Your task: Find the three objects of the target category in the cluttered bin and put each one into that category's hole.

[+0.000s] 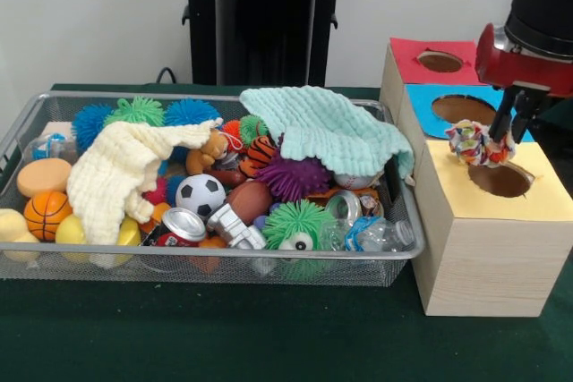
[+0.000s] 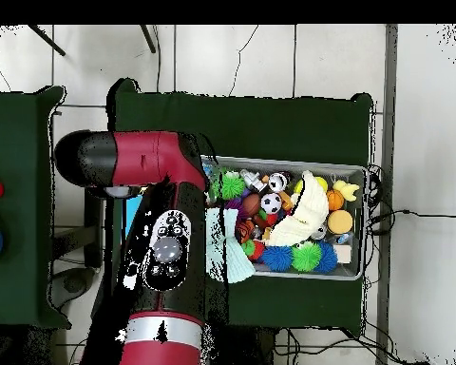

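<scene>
My gripper point(image 1: 491, 144) hangs at the right, shut on a small multicoloured knotted ball point(image 1: 472, 142). It holds the ball just above and left of the hole point(image 1: 501, 179) in the yellow top of the wooden box point(image 1: 483, 257). Behind it on the same box lie a blue hole point(image 1: 464, 109) and a red hole point(image 1: 440, 61). The wire bin point(image 1: 224, 263) at the left is heaped with toys. In the overhead view the arm point(image 2: 161, 242) covers the box and the gripper; the bin point(image 2: 364, 223) shows to its right.
The bin holds a mint cloth point(image 1: 322, 127), a cream cloth point(image 1: 116, 172), a soccer ball point(image 1: 200, 194), a basketball point(image 1: 47, 212), a purple spiky ball point(image 1: 294, 176), a green spiky ball point(image 1: 295, 225) and a can point(image 1: 183, 225). Green table point(image 1: 224, 337) runs in front.
</scene>
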Controlling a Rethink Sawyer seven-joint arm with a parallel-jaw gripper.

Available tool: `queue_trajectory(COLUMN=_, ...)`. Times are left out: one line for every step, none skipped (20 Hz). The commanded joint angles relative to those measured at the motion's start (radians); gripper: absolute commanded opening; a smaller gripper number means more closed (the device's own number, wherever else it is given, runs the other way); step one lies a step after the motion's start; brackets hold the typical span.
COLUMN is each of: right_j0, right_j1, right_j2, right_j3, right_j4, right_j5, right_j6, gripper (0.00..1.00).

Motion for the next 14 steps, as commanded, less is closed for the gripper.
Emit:
queue_trajectory(right_j0=-0.004, right_j1=0.068, right_j2=0.026, right_j3=0.047, right_j4=0.005, right_j5=-0.038, right_j6=0.231, gripper=0.00)
queue_trajectory(right_j0=-0.005, right_j1=0.069, right_j2=0.025, right_j3=0.043, right_j4=0.006, right_j5=-0.033, right_j6=0.229, gripper=0.00)
queue_trajectory(right_j0=-0.007, right_j1=0.075, right_j2=0.023, right_j3=0.033, right_j4=0.002, right_j5=-0.034, right_j6=0.225, gripper=0.00)
queue_trajectory(right_j0=-0.009, right_j1=0.081, right_j2=0.021, right_j3=0.023, right_j4=-0.001, right_j5=-0.035, right_j6=0.222, gripper=0.00)
queue_trajectory(right_j0=-0.016, right_j1=0.098, right_j2=0.025, right_j3=0.002, right_j4=-0.001, right_j5=-0.039, right_j6=0.214, gripper=0.00)
queue_trajectory(right_j0=-0.022, right_j1=0.114, right_j2=0.029, right_j3=-0.019, right_j4=-0.002, right_j5=-0.043, right_j6=0.207, gripper=0.00)
queue_trajectory(right_j0=-0.025, right_j1=0.128, right_j2=0.032, right_j3=-0.037, right_j4=-0.001, right_j5=-0.045, right_j6=0.206, gripper=0.00)
queue_trajectory(right_j0=-0.029, right_j1=0.143, right_j2=0.034, right_j3=-0.056, right_j4=0.000, right_j5=-0.046, right_j6=0.205, gripper=0.00)
queue_trajectory(right_j0=-0.030, right_j1=0.151, right_j2=0.036, right_j3=-0.068, right_j4=0.004, right_j5=-0.042, right_j6=0.207, gripper=0.00)
queue_trajectory(right_j0=-0.031, right_j1=0.155, right_j2=0.036, right_j3=-0.076, right_j4=0.006, right_j5=-0.038, right_j6=0.208, gripper=0.00)
queue_trajectory(right_j0=-0.031, right_j1=0.159, right_j2=0.036, right_j3=-0.084, right_j4=0.008, right_j5=-0.034, right_j6=0.210, gripper=0.00)
queue_trajectory(right_j0=-0.032, right_j1=0.160, right_j2=0.036, right_j3=-0.089, right_j4=0.010, right_j5=-0.030, right_j6=0.210, gripper=0.00)
queue_trajectory(right_j0=-0.032, right_j1=0.160, right_j2=0.036, right_j3=-0.092, right_j4=0.012, right_j5=-0.026, right_j6=0.210, gripper=0.00)
queue_trajectory(right_j0=-0.033, right_j1=0.162, right_j2=0.037, right_j3=-0.096, right_j4=0.015, right_j5=-0.023, right_j6=0.210, gripper=0.00)
